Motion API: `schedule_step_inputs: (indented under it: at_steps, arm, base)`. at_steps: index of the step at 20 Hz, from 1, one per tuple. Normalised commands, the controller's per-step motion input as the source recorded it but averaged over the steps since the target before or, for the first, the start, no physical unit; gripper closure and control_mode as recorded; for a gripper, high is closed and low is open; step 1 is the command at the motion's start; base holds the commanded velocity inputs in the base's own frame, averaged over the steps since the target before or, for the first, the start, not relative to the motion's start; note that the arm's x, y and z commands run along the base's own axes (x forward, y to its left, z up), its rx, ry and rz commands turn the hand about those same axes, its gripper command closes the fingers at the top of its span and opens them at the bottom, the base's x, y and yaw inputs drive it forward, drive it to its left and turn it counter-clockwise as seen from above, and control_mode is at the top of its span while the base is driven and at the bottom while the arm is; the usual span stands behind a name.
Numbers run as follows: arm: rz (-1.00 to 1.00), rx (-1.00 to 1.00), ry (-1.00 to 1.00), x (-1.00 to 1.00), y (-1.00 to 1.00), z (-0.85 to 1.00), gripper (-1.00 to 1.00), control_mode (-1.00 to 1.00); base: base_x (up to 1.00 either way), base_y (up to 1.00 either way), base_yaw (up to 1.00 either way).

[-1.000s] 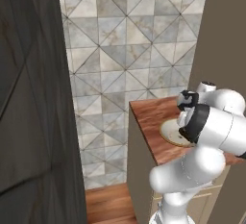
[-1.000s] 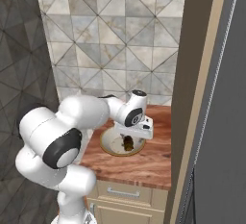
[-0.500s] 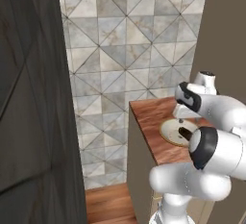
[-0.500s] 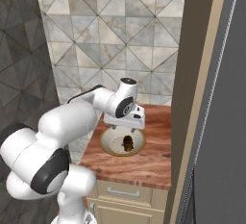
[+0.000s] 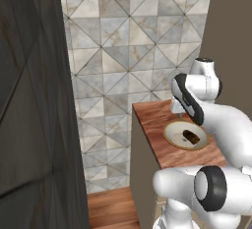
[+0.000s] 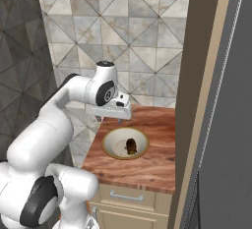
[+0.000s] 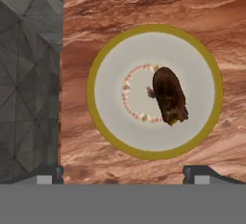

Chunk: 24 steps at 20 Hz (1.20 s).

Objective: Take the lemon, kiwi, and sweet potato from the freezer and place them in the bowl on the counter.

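No readable text anywhere.
I find no letters, numbers, labels or brand marks on the bowl (image 7: pixel 154 91), the desk (image 7: pixel 144 6) or the tiled wall (image 5: pixel 128 46).

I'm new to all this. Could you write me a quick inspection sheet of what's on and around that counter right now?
Surface: wood-grain counter on a beige cabinet with a drawer.
Job's things: bowl sits on the counter near its left edge; one dark brown oblong item lies inside, right of centre.
Clutter: nothing seen.
Gripper: gripper hangs open above the bowl, holding nothing.
Cables: nothing seen.
Surroundings: tiled wall behind; wood floor below.
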Motion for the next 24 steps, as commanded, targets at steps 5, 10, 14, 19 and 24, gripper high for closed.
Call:
schedule_step_inputs:
  at_steps: [5, 10, 14, 19, 24]
  arm:
    - [-0.05, -0.04, 0.0, -0.4, 0.59, 0.44, -1.0, -1.0]
    - [0.0, 0.0, 0.0, -0.61, 0.1, 0.25, -1.0, -1.0]
    - [0.0, 0.0, -0.08, -0.78, 0.05, -0.07, -1.0, -1.0]
    - [-0.02, 0.0, -0.04, -0.75, 0.0, 0.0, -1.0, -1.0]
    - [0.0, 0.0, -0.11, -0.39, 0.12, 0.04, -1.0, -1.0]
  base:
    - [0.0, 0.0, 0.0]
    - [0.0, 0.0, 0.0]
    - [0.0, 0.0, 0.0]
    - [0.0, 0.0, 0.0]
    - [0.0, 0.0, 0.0]
